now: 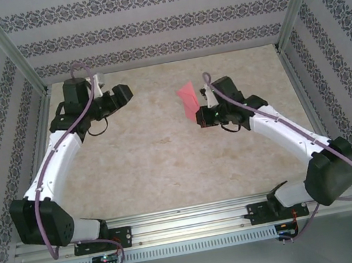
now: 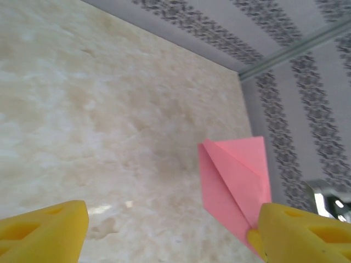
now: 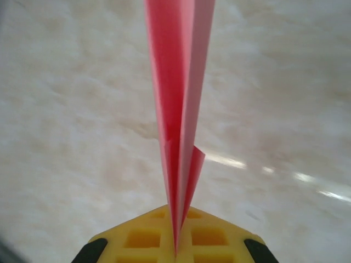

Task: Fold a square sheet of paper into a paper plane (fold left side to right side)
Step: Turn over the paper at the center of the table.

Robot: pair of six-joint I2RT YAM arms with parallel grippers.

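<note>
The square sheet of paper is pink-red and folded into a slim pointed dart with creased layers, a paper plane shape. My right gripper holds it above the table, right of centre. In the right wrist view the yellow fingers are pressed together on the paper plane's lower edge, and it stands up edge-on. My left gripper is left of centre above the table, a short way from the paper. In the left wrist view it stands open with nothing between its fingers, and the paper shows beyond the right finger.
The beige marbled table top is bounded by patterned walls with metal corner posts at the back. A metal rail carrying both arm bases runs along the near edge.
</note>
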